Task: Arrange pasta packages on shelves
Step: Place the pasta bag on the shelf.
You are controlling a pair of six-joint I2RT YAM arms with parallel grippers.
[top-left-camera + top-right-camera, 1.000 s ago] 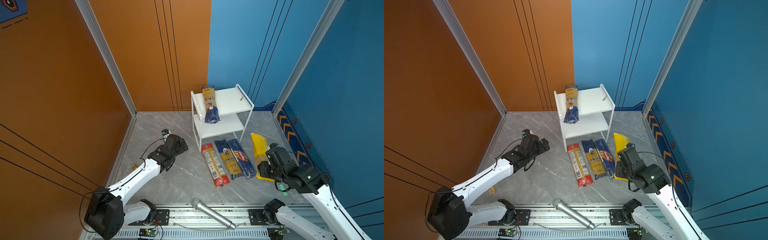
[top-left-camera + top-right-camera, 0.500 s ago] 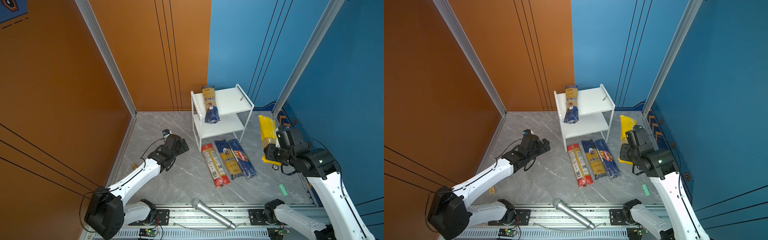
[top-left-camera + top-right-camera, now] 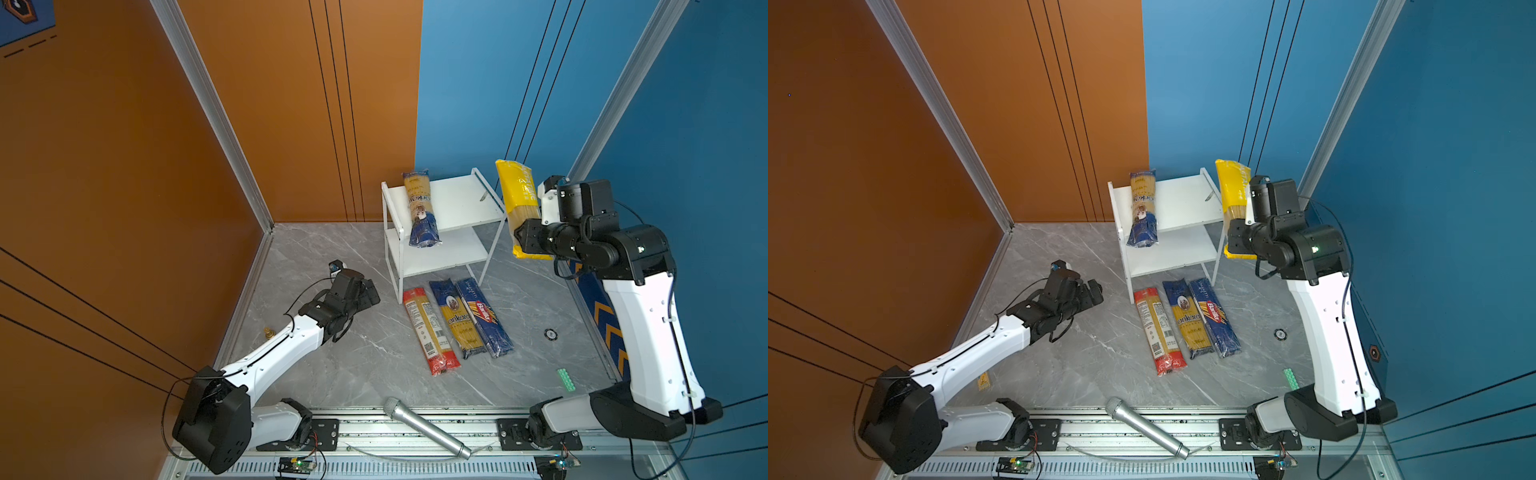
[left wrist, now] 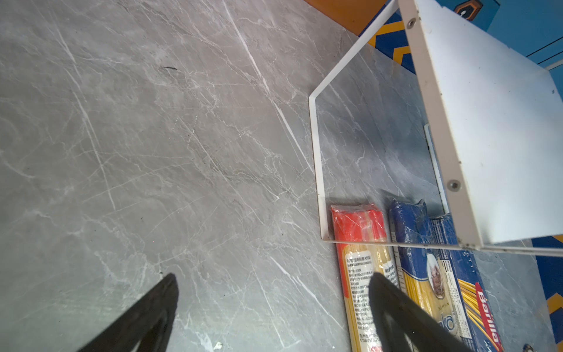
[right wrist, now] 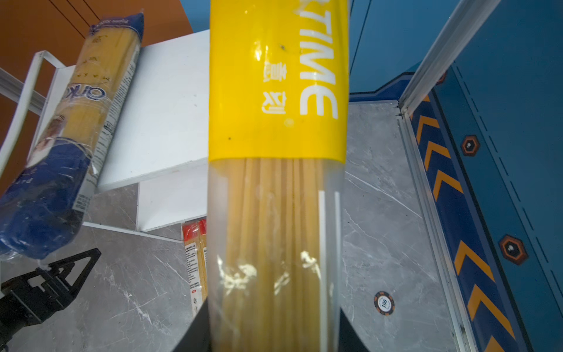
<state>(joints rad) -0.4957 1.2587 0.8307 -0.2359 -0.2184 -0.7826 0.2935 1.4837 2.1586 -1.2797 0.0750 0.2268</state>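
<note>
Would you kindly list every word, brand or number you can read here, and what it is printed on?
"Barilla": the dark blue package.
"ankara": the blue-and-yellow package beside it.
"TIME", its start cut off, plus Chinese characters: the yellow package held aloft.
"100": the small round chip.
Only "ank" legible: the second blue-and-yellow package, on the top shelf.
Too small to read: fine print on the red package.

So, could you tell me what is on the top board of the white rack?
One ankara bag lies along the side of the board nearer the orange wall, blue end overhanging the front. Otherwise only a grey mark shows; the strip beneath the bag is covered.
</note>
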